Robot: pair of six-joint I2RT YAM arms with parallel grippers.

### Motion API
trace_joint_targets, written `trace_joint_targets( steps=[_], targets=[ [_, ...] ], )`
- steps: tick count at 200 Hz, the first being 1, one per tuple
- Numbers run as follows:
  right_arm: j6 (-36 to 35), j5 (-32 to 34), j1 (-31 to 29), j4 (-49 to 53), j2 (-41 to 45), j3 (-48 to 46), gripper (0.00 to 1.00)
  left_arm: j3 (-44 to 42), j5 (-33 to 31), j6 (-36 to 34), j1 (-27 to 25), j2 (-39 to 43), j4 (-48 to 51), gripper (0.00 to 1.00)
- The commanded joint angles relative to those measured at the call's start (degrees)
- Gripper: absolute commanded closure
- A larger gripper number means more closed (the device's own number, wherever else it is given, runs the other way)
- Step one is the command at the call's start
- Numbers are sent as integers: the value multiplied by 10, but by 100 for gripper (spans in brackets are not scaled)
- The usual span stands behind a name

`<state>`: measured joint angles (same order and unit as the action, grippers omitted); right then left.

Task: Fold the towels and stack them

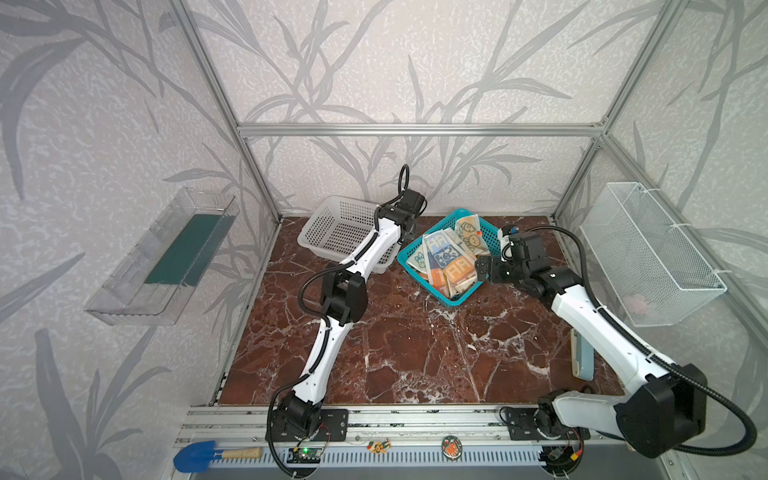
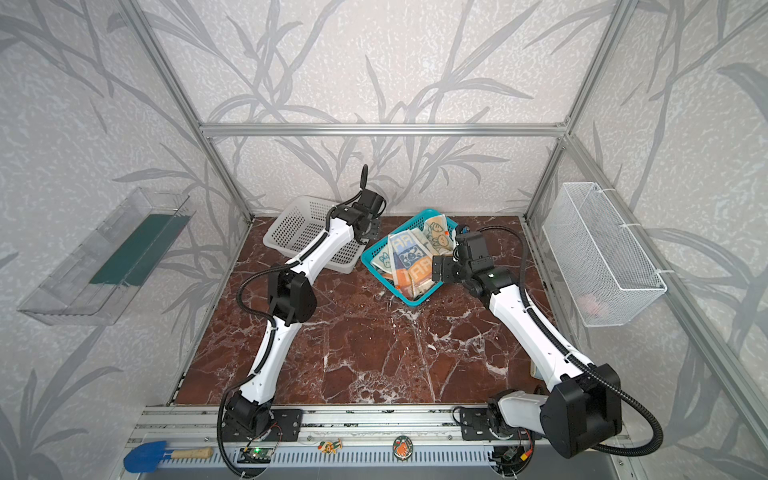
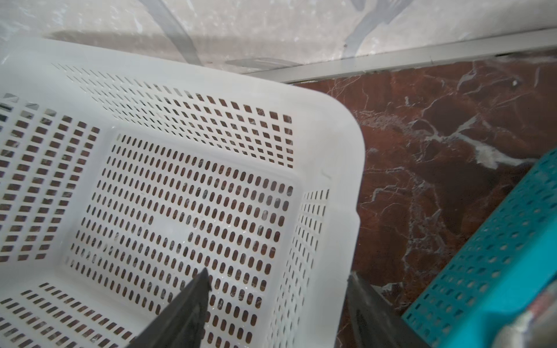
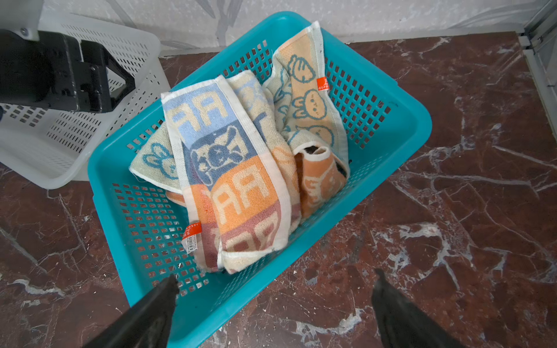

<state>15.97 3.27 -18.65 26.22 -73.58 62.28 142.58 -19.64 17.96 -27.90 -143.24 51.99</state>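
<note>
**A:** What's the setting?

**B:** A red-brown marble table (image 1: 415,353) inside a walled frame. In both top views the two arms reach up from the bottom edge toward the middle.

**A:** Nearest gripper first?

**B:** The right gripper (image 4: 275,277) sits just right of centre. Its jaws are spread wide and empty, above the lower-right wall of the teal basket (image 4: 416,120).

**A:** And the towels?

**B:** All three lie crumpled and unfolded in that basket. The lettered towel (image 4: 229,168) is on top. In a top view its long axis runs from top to bottom of the frame, with the lower end leaning right, toward those jaws. The orange towel (image 4: 319,177) is bunched beside it. The cream bunny towel (image 4: 307,102) is draped up the far wall.

**A:** Which arm is better placed?

**B:** The right one, I'd say. The towels lie just left of its jaws, and the lettered towel's end is closest.

**A:** And the other?

**B:** The left gripper (image 3: 277,272) is farther up, by the teal basket's upper-left side, facing the white basket (image 3: 331,120). Its jaws are apart, one finger over the inside and one outside the wall. It grips nothing that I can see.
</note>
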Motion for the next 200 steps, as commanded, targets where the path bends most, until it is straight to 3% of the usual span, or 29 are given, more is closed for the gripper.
trace_joint_targets(
  steps=[1, 56, 130, 170, 200],
  targets=[
    [-6, -8, -1, 7, 6, 24, 1, 14, -12, 11, 2, -13, 43, 30],
    [13, -23, -1, -4, -2, 20, 1, -26, -12, 13, 4, -3, 41, 43],
    [25, -38, -1, -2, 2, 8, 1, -56, -32, 53, 25, 24, 59, 82],
    [33, -42, -12, -5, 4, 9, 1, -64, -17, 75, 52, 41, 66, 91],
    [36, -36, -28, -2, 0, 13, 1, -64, -18, 44, 69, 49, 66, 100]
  ],
)
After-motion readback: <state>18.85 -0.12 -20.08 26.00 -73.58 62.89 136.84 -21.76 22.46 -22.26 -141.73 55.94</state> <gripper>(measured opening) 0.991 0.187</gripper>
